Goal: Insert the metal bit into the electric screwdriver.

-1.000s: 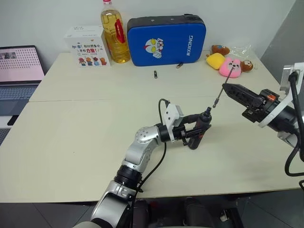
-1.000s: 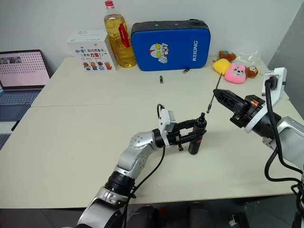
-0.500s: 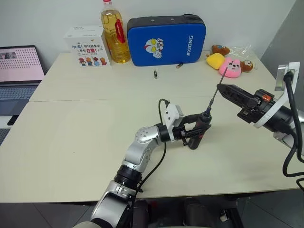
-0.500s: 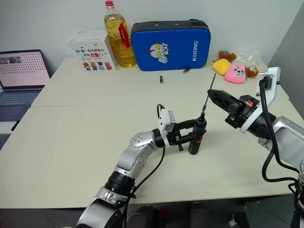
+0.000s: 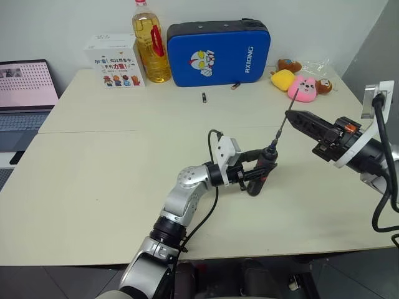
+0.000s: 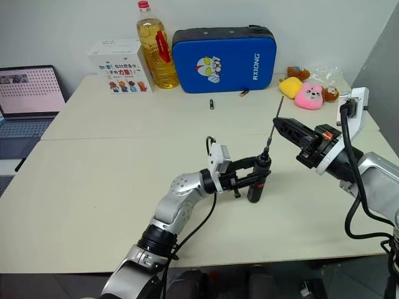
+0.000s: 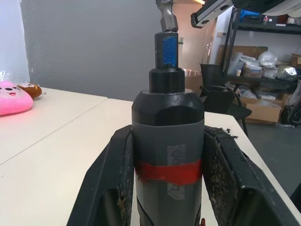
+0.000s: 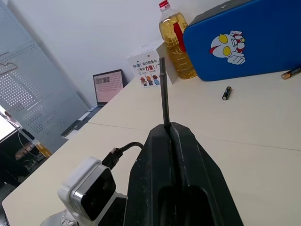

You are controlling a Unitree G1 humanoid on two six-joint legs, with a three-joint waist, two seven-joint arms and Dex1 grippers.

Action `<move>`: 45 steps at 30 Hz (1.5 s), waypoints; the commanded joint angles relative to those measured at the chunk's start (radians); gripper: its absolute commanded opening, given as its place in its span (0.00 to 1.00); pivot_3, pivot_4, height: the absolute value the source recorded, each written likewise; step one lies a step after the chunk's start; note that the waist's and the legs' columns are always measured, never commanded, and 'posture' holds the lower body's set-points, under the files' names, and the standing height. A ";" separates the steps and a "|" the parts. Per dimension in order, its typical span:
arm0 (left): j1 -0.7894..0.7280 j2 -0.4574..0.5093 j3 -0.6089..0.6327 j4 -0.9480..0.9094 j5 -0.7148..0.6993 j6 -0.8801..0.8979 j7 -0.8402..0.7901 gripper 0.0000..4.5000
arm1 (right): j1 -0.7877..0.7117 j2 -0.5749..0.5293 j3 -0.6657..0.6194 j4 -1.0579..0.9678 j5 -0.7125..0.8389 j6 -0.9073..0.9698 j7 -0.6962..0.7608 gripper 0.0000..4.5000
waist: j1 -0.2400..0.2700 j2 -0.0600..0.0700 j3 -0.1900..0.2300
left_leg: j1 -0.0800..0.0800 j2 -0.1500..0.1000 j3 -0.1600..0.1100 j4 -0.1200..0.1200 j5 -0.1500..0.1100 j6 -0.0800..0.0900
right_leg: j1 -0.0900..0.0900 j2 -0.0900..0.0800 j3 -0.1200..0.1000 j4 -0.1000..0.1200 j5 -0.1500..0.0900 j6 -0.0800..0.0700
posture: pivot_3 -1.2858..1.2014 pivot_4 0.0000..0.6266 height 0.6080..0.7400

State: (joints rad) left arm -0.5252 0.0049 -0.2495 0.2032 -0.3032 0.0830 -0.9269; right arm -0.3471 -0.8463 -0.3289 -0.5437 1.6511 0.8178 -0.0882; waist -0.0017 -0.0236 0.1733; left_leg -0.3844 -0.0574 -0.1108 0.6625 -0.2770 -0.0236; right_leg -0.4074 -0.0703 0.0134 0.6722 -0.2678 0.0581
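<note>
The electric screwdriver (image 5: 269,158), black with a red band, stands nearly upright at the table's middle. My left gripper (image 5: 256,175) is shut on its body, and its fingers (image 7: 112,183) press both sides in the left wrist view. The metal bit (image 5: 280,131), a thin grey rod, slants up to the right from the screwdriver's top. My right gripper (image 5: 293,116) is shut on its upper part, as its fingers (image 8: 188,155) show in the right wrist view. The bit's lower end (image 7: 165,14) sits right at the screwdriver's blue-marked nose (image 7: 167,49); whether it is inside I cannot tell.
At the table's back stand a blue zip case (image 5: 218,53), an oil bottle (image 5: 150,43) and a white box (image 5: 113,61). Two small batteries lie before the case. Plush toys (image 5: 299,84) sit back right, a laptop (image 5: 25,93) far left.
My right gripper has shifted left and down, bringing the bit's lower end onto the screwdriver's top. It has held still for the last half second. The left gripper has not moved.
</note>
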 commanded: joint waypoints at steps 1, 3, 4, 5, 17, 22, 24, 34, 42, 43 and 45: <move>-0.016 -0.004 -0.001 -0.042 -0.010 -0.002 -0.001 0.38 | -0.020 -0.007 0.002 -0.024 -0.011 -0.022 -0.006 0.01 | 0.000 0.000 0.000 | 0.000 0.000 0.000 0.000 0.000 0.000 | 0.000 0.000 0.000 0.000 0.000 0.000 | 0.52 0.24 1.00; -0.016 -0.003 -0.001 -0.043 -0.010 -0.002 -0.001 0.38 | -0.024 -0.006 0.008 -0.026 -0.020 -0.021 -0.006 0.01 | 0.000 0.000 0.000 | 0.000 0.000 0.000 0.000 0.000 0.000 | 0.000 0.000 0.000 0.000 0.000 0.000 | 0.52 0.24 1.00; -0.015 -0.003 -0.001 -0.043 -0.009 -0.003 -0.001 0.38 | -0.025 -0.005 0.011 -0.027 -0.024 -0.022 -0.005 0.01 | 0.000 0.000 0.000 | 0.000 0.000 0.000 0.000 0.000 0.000 | 0.000 0.000 0.000 0.000 0.000 0.000 | 0.52 0.24 1.00; -0.015 -0.003 -0.002 -0.044 -0.009 -0.002 -0.001 0.38 | -0.026 -0.005 0.013 -0.028 -0.030 -0.023 -0.002 0.01 | 0.000 0.000 0.000 | 0.000 0.000 0.000 0.000 0.000 0.000 | 0.000 0.000 0.000 0.000 0.000 0.000 | 0.52 0.24 1.00; -0.020 -0.005 0.000 -0.041 -0.011 -0.004 -0.001 0.38 | -0.013 0.000 0.014 -0.038 -0.098 -0.024 0.033 0.01 | 0.000 0.000 0.000 | 0.000 0.000 0.000 0.000 0.000 0.000 | 0.000 0.000 0.000 0.000 0.000 0.000 | 0.52 0.24 1.00; -0.022 -0.005 0.001 -0.040 -0.011 -0.005 -0.002 0.38 | 0.006 -0.004 0.008 -0.048 -0.108 -0.020 0.058 0.01 | 0.000 0.000 0.000 | 0.000 0.000 0.000 0.000 0.000 0.000 | 0.000 0.000 0.000 0.000 0.000 0.000 | 0.52 0.24 1.00; -0.023 -0.005 0.000 -0.040 -0.010 -0.005 -0.003 0.38 | 0.014 -0.006 0.006 -0.052 -0.110 -0.024 0.065 0.01 | 0.000 0.000 0.000 | 0.000 0.000 0.000 0.000 0.000 0.000 | 0.000 0.000 0.000 0.000 0.000 0.000 | 0.52 0.24 1.00; -0.025 -0.005 0.000 -0.038 -0.010 -0.006 -0.006 0.38 | 0.043 -0.006 0.011 -0.084 -0.123 -0.031 0.082 0.01 | 0.000 0.000 0.000 | 0.001 0.000 0.000 0.000 0.000 0.000 | 0.001 0.000 0.000 0.000 0.000 0.000 | 0.52 0.24 1.00; -0.018 -0.005 -0.004 -0.041 -0.010 -0.008 -0.008 0.38 | 0.080 -0.026 0.025 -0.132 -0.145 -0.028 0.110 0.01 | 0.001 0.000 0.000 | 0.001 0.000 0.000 0.000 0.000 0.000 | 0.001 0.000 0.000 0.000 0.000 0.000 | 0.52 0.24 1.00; -0.018 -0.006 -0.005 -0.041 -0.009 -0.009 -0.008 0.38 | 0.084 -0.029 0.027 -0.135 -0.149 -0.027 0.115 0.01 | 0.001 0.000 0.000 | 0.001 0.000 0.000 0.000 0.000 0.000 | 0.001 0.000 0.000 0.000 0.000 0.000 | 0.52 0.24 1.00; -0.019 -0.006 -0.006 -0.040 -0.009 -0.010 -0.009 0.38 | 0.087 -0.032 0.031 -0.139 -0.155 -0.027 0.120 0.01 | 0.001 0.000 0.000 | 0.001 0.000 0.000 0.000 0.000 0.000 | 0.001 0.000 0.000 0.000 0.000 0.000 | 0.52 0.24 1.00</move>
State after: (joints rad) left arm -0.5252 0.0068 -0.2498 0.2027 -0.3032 0.0848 -0.9310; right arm -0.2734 -0.8615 -0.3134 -0.6487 1.5013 0.7733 0.0118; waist -0.0005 -0.0236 0.1733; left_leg -0.3834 -0.0574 -0.1111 0.6626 -0.2770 -0.0236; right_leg -0.4061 -0.0703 0.0131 0.6718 -0.2678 0.0582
